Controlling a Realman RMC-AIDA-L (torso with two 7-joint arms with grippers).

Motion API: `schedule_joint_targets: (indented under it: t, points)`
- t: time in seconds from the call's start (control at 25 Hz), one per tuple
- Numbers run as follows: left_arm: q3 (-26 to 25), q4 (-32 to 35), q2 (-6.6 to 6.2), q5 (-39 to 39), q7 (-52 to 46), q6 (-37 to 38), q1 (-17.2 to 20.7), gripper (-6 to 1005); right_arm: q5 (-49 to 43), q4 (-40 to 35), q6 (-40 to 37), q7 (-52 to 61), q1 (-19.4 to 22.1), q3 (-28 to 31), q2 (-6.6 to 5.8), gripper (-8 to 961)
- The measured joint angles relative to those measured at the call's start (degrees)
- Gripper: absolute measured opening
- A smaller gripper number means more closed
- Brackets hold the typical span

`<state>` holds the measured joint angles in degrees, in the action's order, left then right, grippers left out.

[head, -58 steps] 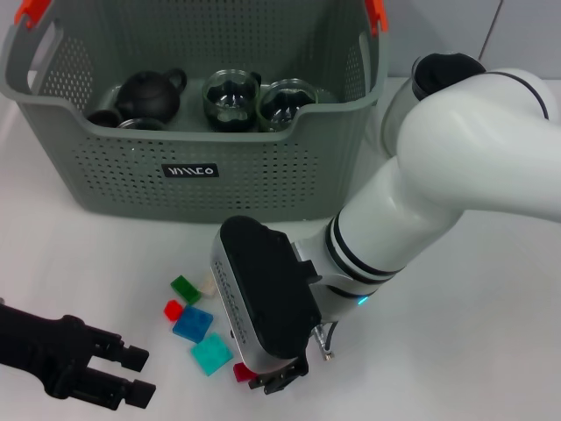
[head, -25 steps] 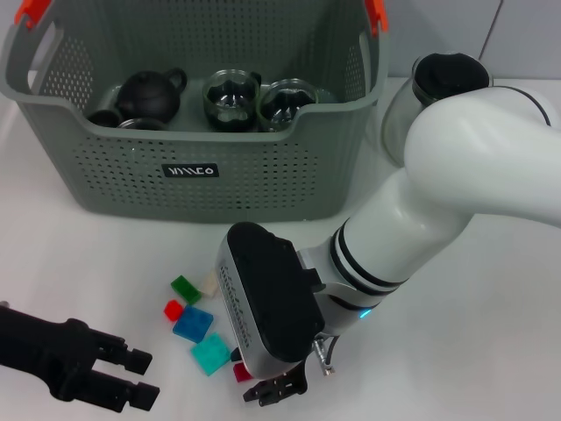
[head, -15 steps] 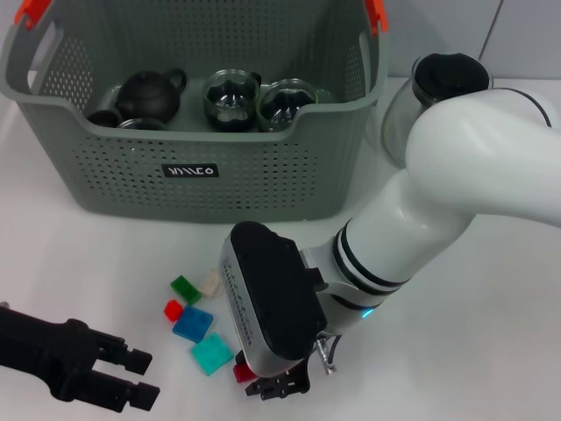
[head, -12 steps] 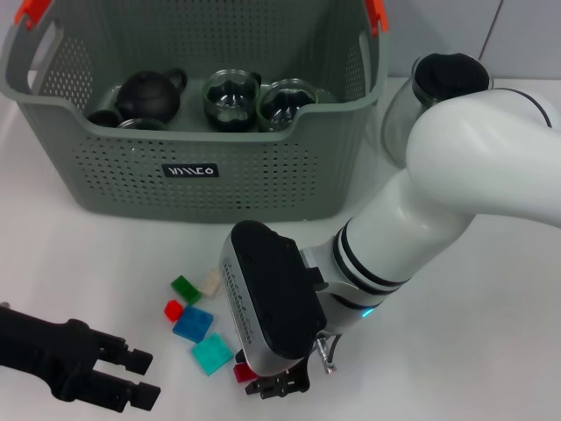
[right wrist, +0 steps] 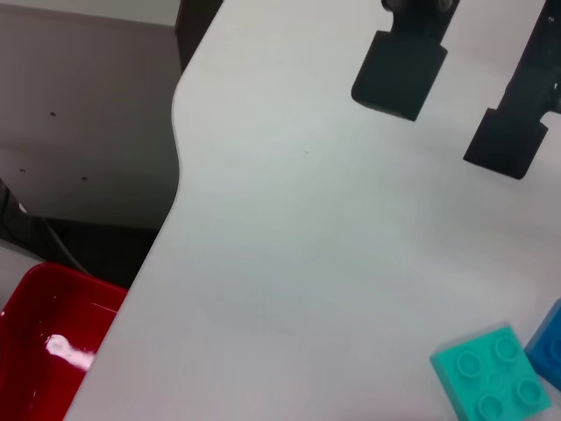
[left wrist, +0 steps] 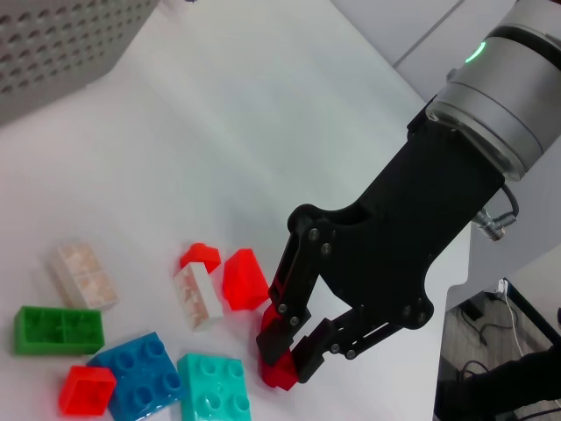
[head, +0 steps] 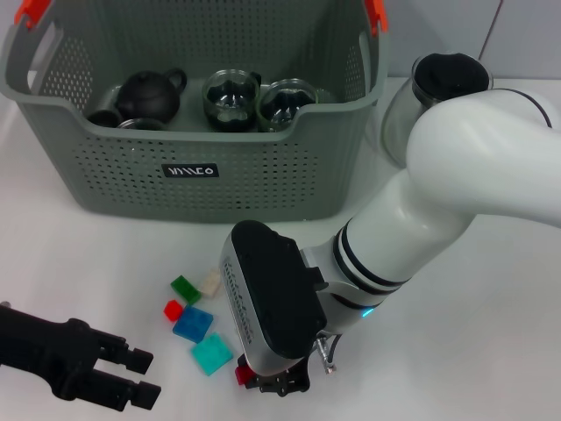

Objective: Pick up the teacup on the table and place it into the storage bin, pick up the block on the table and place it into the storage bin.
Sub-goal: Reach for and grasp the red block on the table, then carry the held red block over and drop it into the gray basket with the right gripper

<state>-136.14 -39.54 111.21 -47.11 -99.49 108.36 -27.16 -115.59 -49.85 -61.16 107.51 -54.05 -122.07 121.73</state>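
Right end effector (left wrist: 294,346) now lowered, clamped on red block (left wrist: 279,370); left end effector (head: 131,375) parted.

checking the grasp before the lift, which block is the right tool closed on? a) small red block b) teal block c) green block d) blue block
a: in the left wrist view the right tool has its fingers pinched on the small red block, while the teal block lies free beside it.

Bare table (head: 79,254) lies between the storage bin (head: 263,167) and the scattered blocks (head: 195,323). The right arm (head: 421,228) blocks access from the right.
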Motion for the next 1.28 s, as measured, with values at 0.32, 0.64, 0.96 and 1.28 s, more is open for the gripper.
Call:
schedule_joint_targets:
  t: [0.32, 0.64, 0.96, 1.28]
  points:
    - [0.00, 0.09, -0.13, 0.00, 0.00, 0.12, 0.15, 677, -0.04, -0.57, -0.38, 0.65, 0.03, 0.36, -0.42, 205]
    - [-0.03, 0.08, -0.38, 0.00, -0.01, 0.57, 0.42, 677, -3.26, -9.19, -10.01, 2.17, 3.40, 12.81, -1.47, 206]
    - [-0.26, 0.04, -0.28, 0.00, -0.07, 0.66, 0.04, 677, -5.07, -21.30, -24.14, 2.20, 3.71, 37.12, -1.49, 206]
    - [-0.33, -0.19, -0.28, 0.00, -0.07, 0.42, -0.98, 677, -5.55, -20.90, -16.23, 1.36, -0.46, 49.65, -1.51, 205]
